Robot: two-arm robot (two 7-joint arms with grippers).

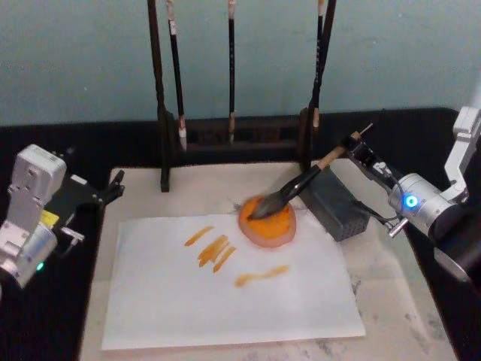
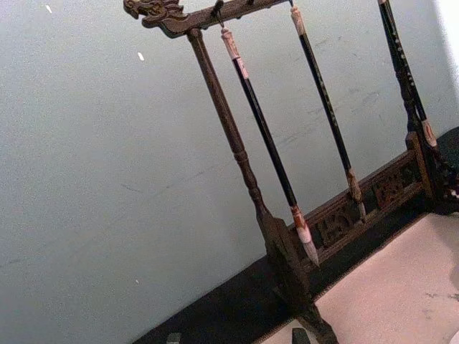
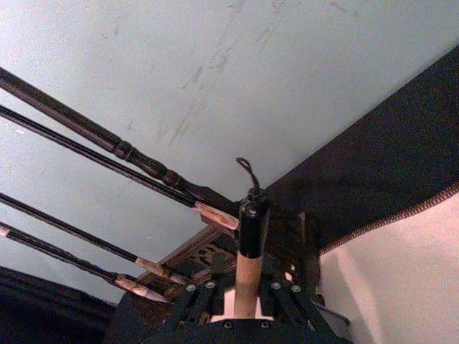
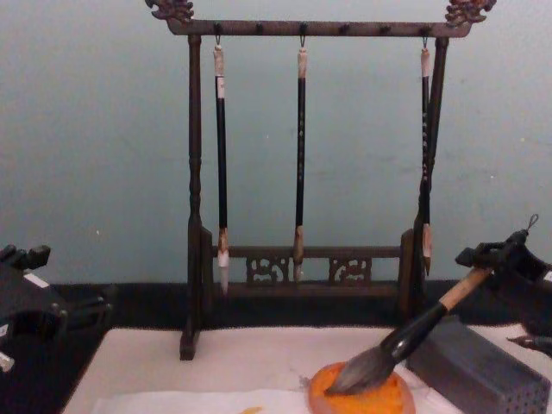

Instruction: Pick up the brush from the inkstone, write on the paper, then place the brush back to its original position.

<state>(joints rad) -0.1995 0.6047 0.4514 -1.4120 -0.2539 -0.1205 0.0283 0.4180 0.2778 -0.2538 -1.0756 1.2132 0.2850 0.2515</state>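
Note:
The brush (image 1: 304, 180) leans across the table's right side, its bushy dark tip resting in the orange inkstone (image 1: 274, 229) and its looped end raised toward the back right. My right gripper (image 1: 352, 148) is shut on the tan upper handle. From the chest, the brush (image 4: 423, 328) slants up from the inkstone (image 4: 379, 404) to the right gripper (image 4: 493, 256). In the right wrist view the brush handle (image 3: 251, 222) stands between the fingers. The white paper (image 1: 225, 301) lies in front of the inkstone and carries several orange strokes. My left gripper (image 1: 105, 192) is parked at the table's left edge.
A grey perforated block (image 1: 334, 207) sits just right of the inkstone, under the brush handle. A dark wooden rack (image 4: 302, 172) with three slim hanging brushes stands at the back. The beige mat (image 1: 398, 301) lies under the paper.

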